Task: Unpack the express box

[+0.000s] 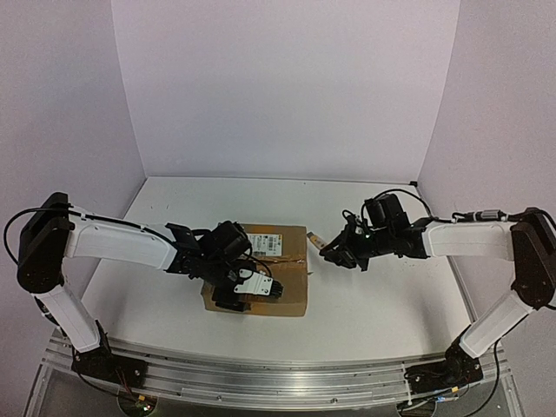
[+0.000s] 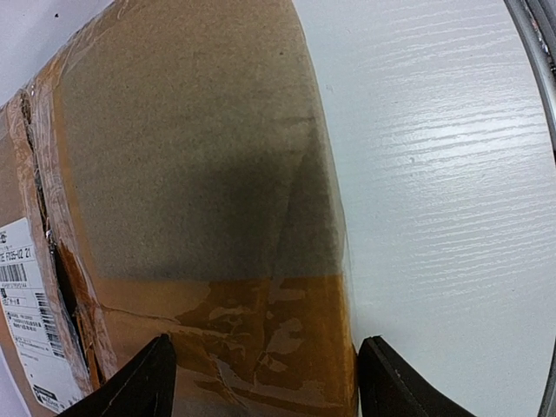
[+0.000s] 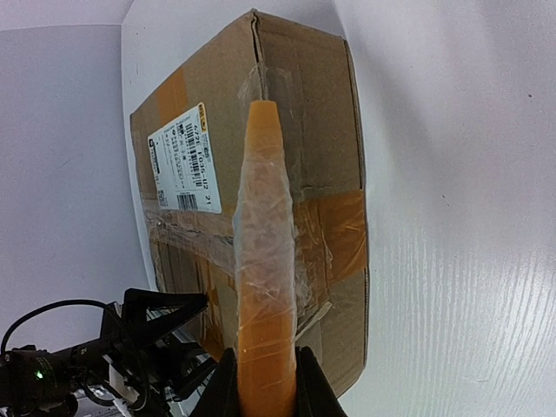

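Observation:
The express box (image 1: pixel 291 282), brown cardboard with tape strips and a white barcode label (image 1: pixel 265 241), lies flat at the table's middle. My left gripper (image 1: pixel 230 300) hangs over its near left part, open. In the left wrist view the box (image 2: pixel 191 156) fills the left part of the frame, and the gripper (image 2: pixel 265 382) straddles its taped edge, one finger (image 2: pixel 130 387) over the cardboard, the other (image 2: pixel 400 382) over the table. My right gripper (image 1: pixel 328 254) hovers just right of the box, shut on a slim orange tool wrapped in clear tape (image 3: pixel 265 243), whose tip points toward the box (image 3: pixel 321 130).
The white table (image 1: pixel 382 304) stretches around the box, with walls behind and at both sides. A metal rail (image 1: pixel 261 378) runs along the near edge. The left arm's gripper (image 3: pixel 148 339) shows dark at the lower left of the right wrist view.

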`<state>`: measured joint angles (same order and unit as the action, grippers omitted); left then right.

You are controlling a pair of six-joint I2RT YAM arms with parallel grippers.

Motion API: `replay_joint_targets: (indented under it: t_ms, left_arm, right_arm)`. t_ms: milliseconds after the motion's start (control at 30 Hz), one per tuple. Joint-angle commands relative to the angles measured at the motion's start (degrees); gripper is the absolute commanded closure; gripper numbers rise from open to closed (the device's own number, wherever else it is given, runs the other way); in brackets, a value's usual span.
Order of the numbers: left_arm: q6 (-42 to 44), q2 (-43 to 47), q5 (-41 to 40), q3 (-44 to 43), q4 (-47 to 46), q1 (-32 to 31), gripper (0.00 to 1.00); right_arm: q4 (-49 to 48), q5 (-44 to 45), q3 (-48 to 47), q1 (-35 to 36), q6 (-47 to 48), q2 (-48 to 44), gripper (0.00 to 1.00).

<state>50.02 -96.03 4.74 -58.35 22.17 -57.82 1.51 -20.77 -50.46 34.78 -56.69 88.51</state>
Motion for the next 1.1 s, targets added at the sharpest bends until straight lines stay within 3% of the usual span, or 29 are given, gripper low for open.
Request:
replay_joint_targets:
  t_ms: [0, 133, 333, 533, 833, 1067]
  left_arm:
    - [0.4, -1.3, 1.5, 1.5, 3.7, 0.5, 0.27]
    - [-1.1, -1.9, 2.6, 0.5, 3.6, 0.8, 0.19]
    - [-3.4, -2.9, 2.0, -4.5, 0.5, 0.1, 0.07]
    - [-3.3, -5.9, 1.5, -7.0, -3.3, -1.8, 0.02]
    - [-4.8, -8.9, -2.8, -6.9, -9.2, -2.6, 0.02]
    - [-5.4, -7.3, -10.6, -3.1, -14.8, -2.2, 0.2]
  right_arm:
    - [-3.2, -9.9, 4.9, 0.6, -1.0, -1.5, 1.0]
    - [-3.3, -12.4, 8.4, 0.6, -1.0, -3.5, 1.0]
    - [-3.3, -14.6, 6.5, 1.0, 0.2, -2.1, 1.0]
    - [-3.3, -13.4, 6.2, 1.4, -0.4, -1.8, 1.0]
    - [-3.2, -13.1, 7.8, 3.1, -1.7, -2.6, 1.0]
    - [-2.9, -13.6, 11.5, 7.1, -4.1, -5.0, 1.0]
